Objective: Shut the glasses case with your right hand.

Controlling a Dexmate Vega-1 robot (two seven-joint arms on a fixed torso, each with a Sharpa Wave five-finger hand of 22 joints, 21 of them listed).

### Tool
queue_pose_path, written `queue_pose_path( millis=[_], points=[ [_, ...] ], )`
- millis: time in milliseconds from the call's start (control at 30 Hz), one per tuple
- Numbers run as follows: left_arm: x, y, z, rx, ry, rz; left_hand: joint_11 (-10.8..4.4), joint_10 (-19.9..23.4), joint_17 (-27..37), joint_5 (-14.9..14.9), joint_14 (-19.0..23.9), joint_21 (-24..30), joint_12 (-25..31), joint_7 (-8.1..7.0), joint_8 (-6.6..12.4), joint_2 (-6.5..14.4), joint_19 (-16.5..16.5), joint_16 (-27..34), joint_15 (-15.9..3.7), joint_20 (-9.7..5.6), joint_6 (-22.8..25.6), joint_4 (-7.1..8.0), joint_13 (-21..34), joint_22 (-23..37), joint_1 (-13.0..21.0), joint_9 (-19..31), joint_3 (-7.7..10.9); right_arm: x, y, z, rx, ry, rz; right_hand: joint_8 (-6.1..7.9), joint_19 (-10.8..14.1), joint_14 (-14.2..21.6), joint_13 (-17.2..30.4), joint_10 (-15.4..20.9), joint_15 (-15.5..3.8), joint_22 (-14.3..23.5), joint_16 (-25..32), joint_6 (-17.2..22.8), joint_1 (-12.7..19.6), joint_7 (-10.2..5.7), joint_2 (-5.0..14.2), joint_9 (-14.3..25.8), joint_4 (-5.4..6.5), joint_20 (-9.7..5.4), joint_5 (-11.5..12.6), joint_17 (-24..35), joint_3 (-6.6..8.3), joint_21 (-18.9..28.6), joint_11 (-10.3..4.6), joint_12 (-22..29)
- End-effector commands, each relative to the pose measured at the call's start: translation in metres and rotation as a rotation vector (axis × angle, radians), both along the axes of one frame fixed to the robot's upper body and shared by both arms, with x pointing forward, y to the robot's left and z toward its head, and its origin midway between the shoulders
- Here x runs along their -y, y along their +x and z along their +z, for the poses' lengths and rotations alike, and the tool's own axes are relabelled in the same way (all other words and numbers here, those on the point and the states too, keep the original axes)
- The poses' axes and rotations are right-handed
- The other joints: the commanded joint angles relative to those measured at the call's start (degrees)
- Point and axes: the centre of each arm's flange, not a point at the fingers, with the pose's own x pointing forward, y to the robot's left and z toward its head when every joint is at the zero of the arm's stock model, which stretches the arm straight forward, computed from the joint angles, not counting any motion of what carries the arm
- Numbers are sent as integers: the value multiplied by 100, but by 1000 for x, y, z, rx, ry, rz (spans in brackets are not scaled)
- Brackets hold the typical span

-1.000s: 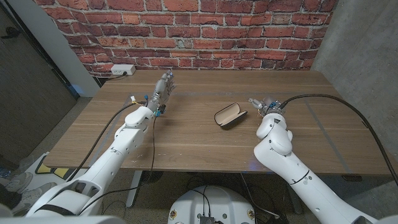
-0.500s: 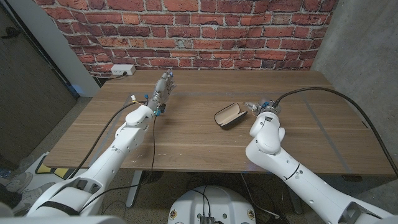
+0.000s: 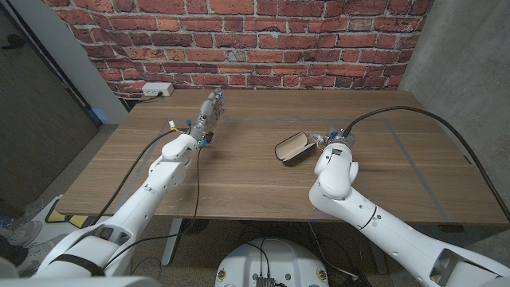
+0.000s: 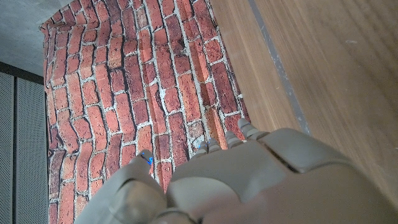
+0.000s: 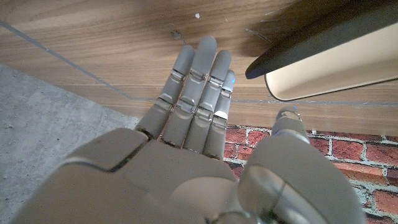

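Brown wood counter (image 3: 239,171): a long plank top in front of me, with a red brick wall (image 3: 239,40) behind it and a grey concrete wall (image 3: 462,48) off to my right side.

Glasses case: the dark, oblong hard-shell glasses case (image 3: 294,148) with a cream lining lies open near the middle of the counter, a little toward my right. In the right wrist view I see its dark lid (image 5: 329,34) raised above the pale tray.

Right hand: my right hand (image 3: 328,138) is just beside the case, on its right end. In the right wrist view the hand (image 5: 193,155) has its fingers (image 5: 199,81) straight and pressed together side by side, with the thumb set apart and reaching toward the case's end. It holds nothing (I cannot tell whether a fingertip touches the case).

Left hand: my left hand (image 3: 209,112) is well apart from the case, far back over the left part of the counter, held in the air on its edge with fingers extended toward the brick wall. The left wrist view shows the palm side of the hand (image 4: 249,180) and only the fingertips, so I cannot tell how far they are spread; nothing is in it.

Other: a white power strip (image 3: 157,89) sits at the foot of the brick wall.
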Motion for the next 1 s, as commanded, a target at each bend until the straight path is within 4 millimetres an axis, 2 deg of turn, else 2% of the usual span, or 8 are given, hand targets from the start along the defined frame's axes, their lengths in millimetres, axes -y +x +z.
queue_pose_path(
  millis=[33, 267, 733, 867, 1000],
  points=[
    [0, 2, 1, -4, 1, 2, -4, -991, 33, 21, -1079, -11, 16, 8, 30, 460, -575, 33, -223, -252, -1266, -3, 32, 12, -5, 6, -17, -9, 5, -4, -54, -25, 6, 18, -23, 64, 50, 65, -193, 77, 82, 86, 52, -23, 62, 16, -29, -4, 3, 64, 12, 66, 4, 44],
    [0, 2, 2, -2, 1, 7, 2, -994, 33, 22, -1086, -14, 15, 16, 30, 462, -574, 31, -221, -253, -1266, -3, 32, 12, -4, 6, -17, -11, 9, -7, -100, -26, 26, 13, -51, 115, 109, 129, -184, 179, 115, 184, 48, 5, 91, -5, -11, 5, 2, 74, 23, 157, 37, 91],
    [-1, 1, 1, -5, -3, 10, 9, -997, 33, 24, -1089, -21, 17, 13, 29, 465, -574, 32, -220, -252, -1272, -4, 32, 13, -1, 6, -16, -17, 15, -9, -145, -24, 55, -15, -104, 206, 229, 230, -211, 385, 181, 339, 76, -31, 105, -36, -15, 15, -6, 84, 40, 346, -4, 170],
    [-1, 1, 2, -4, -5, 10, 6, -997, 33, 24, -1087, -22, 17, 15, 30, 466, -573, 34, -217, -254, -1271, -4, 32, 13, -1, 6, -16, -20, 16, -9, -151, -51, 69, -42, -127, 169, 276, 196, -250, 457, 232, 303, 173, -72, 114, -15, -61, -5, 2, 153, 74, 414, -78, 172],
    [-1, 2, 2, -5, -6, 11, 18, -996, 33, 25, -1086, -24, 18, 16, 30, 466, -572, 34, -218, -253, -1270, -4, 32, 13, 0, 6, -16, -21, 15, -8, -137, -65, 74, -158, -306, -26, 370, -1, -285, 621, 276, 68, 485, -128, 164, 35, -173, -33, 23, 203, 175, 528, -117, 119]
  ],
)
